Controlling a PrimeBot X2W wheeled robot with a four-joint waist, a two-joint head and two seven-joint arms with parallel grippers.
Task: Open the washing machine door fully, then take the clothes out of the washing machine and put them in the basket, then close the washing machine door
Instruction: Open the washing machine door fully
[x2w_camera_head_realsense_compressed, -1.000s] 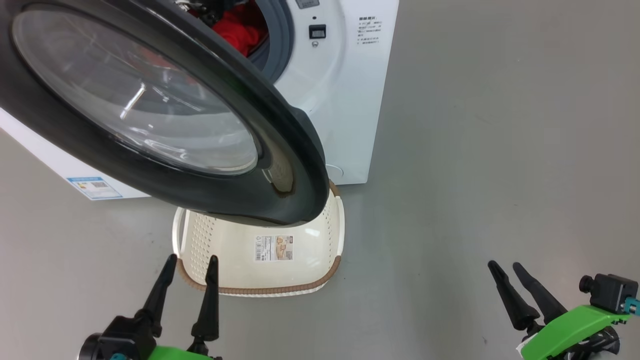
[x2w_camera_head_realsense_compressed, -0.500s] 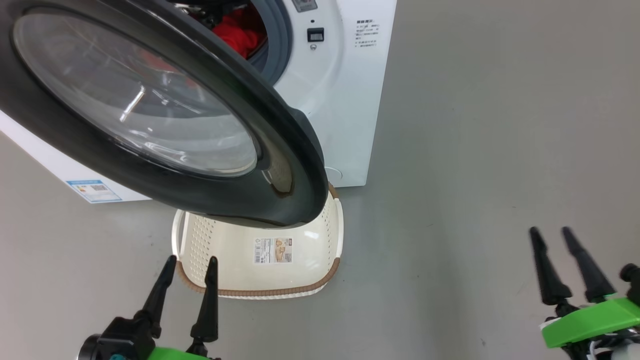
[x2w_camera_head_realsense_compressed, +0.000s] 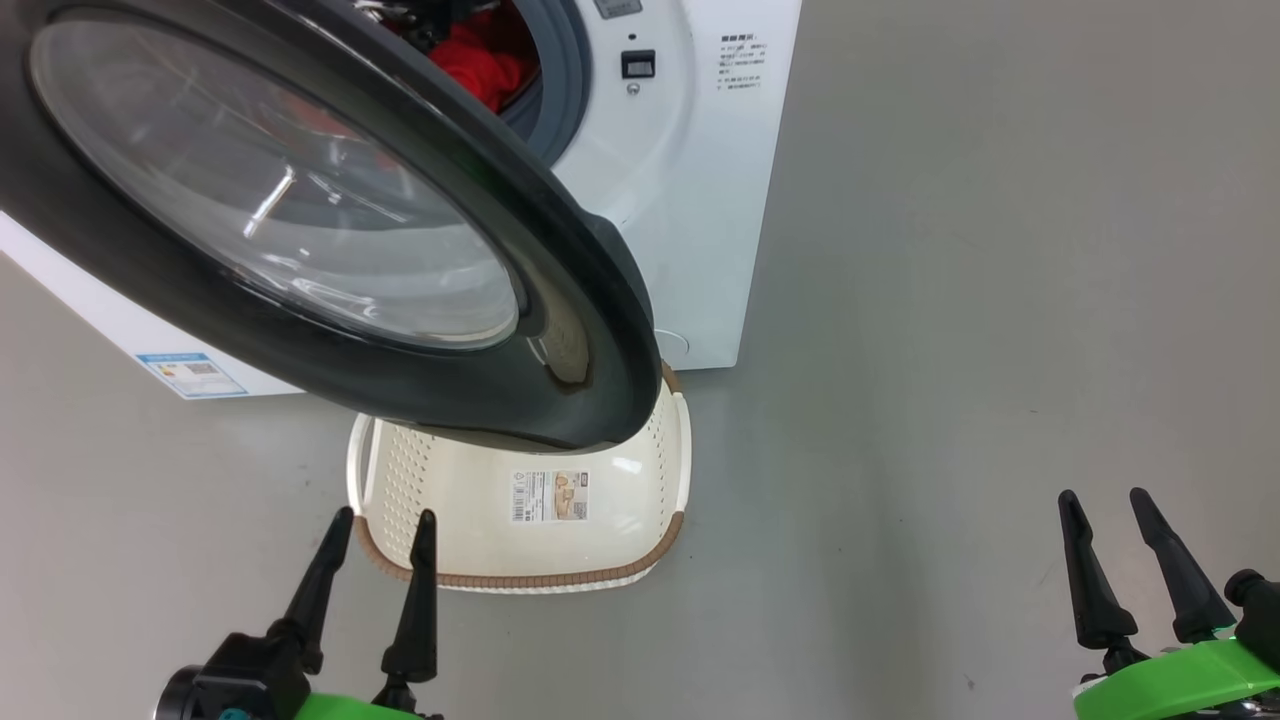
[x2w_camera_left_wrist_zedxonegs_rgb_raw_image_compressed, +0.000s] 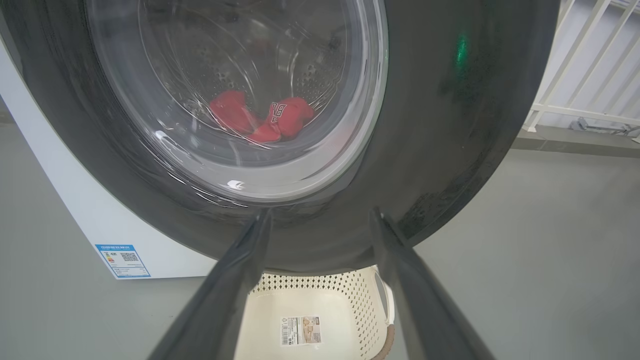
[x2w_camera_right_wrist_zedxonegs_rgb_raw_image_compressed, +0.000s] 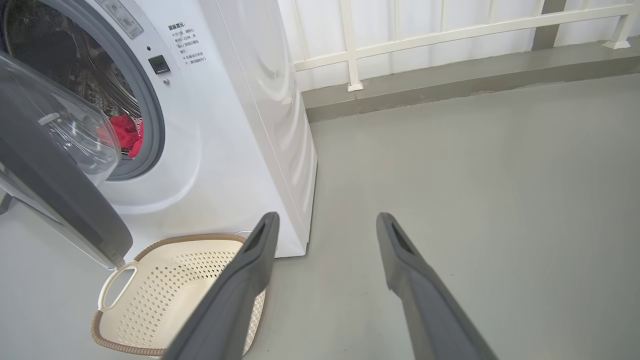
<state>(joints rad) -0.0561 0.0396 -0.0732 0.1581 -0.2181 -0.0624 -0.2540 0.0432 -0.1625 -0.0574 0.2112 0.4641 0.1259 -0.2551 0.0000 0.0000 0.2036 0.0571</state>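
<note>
While the washing machine door (x2w_camera_head_realsense_compressed: 300, 200) stands swung out above the basket (x2w_camera_head_realsense_compressed: 520, 580) in the head view, red clothes (x2w_camera_head_realsense_compressed: 480, 65) lie in the washing machine (x2w_camera_head_realsense_compressed: 690, 200) behind it. The left gripper (x2w_camera_head_realsense_compressed: 386, 515) points up at the basket's near rim, jaws apart and empty; the right gripper (x2w_camera_head_realsense_compressed: 1103, 495) hovers over the floor (x2w_camera_head_realsense_compressed: 950, 300) well to the right, jaws spread too. The left wrist view shows the clothes through the door glass, white lettering on one. The right wrist view looks past the door's edge into the washing machine and adds a white railing (x2w_camera_right_wrist_zedxonegs_rgb_raw_image_compressed: 450, 32).
</note>
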